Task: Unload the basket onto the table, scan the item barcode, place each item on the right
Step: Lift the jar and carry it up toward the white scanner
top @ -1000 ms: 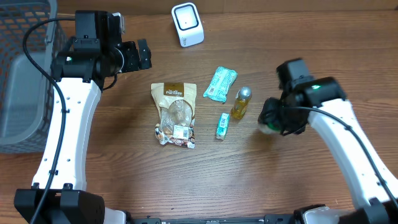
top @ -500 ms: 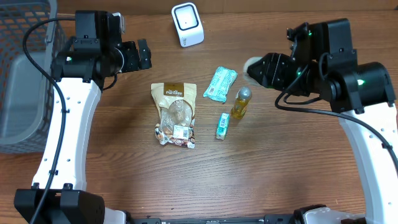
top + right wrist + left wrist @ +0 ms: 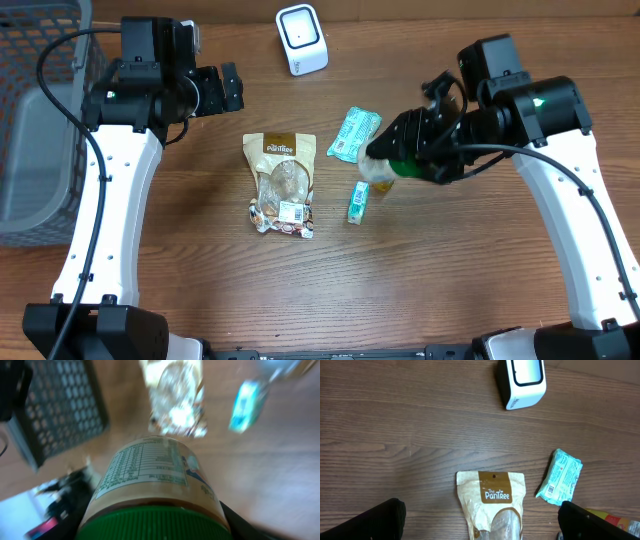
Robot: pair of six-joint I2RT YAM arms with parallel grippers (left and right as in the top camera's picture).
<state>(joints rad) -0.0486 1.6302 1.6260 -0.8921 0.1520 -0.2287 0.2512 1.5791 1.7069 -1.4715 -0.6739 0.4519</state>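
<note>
Right gripper (image 3: pixel 392 160): jaws clamped on the jar, held in the air over the table (image 3: pixel 450 290).
Jar (image 3: pixel 378 167): green lid, pale body, lying sideways in the grip; it sits at 3 o'clock of the pouch. In the right wrist view its printed label (image 3: pixel 150 472) faces up; the picture is blurred.
Scanner (image 3: pixel 301 40): white, upright, at 12 o'clock on the table, 11 o'clock of the jar and well apart from it.
Left gripper (image 3: pixel 228 90): jaws wide apart, holding nothing, at 10 o'clock of the pouch.
Pouch (image 3: pixel 280 185): brown, flat, mid-table.
Teal packet (image 3: pixel 354 135): just at 10 o'clock of the jar.
Small box (image 3: pixel 358 202): at 7 o'clock of the jar.
Yellow bottle (image 3: pixel 615 522): mostly hidden under the jar from overhead.
Basket (image 3: pixel 30 120): at 9 o'clock, table edge.
</note>
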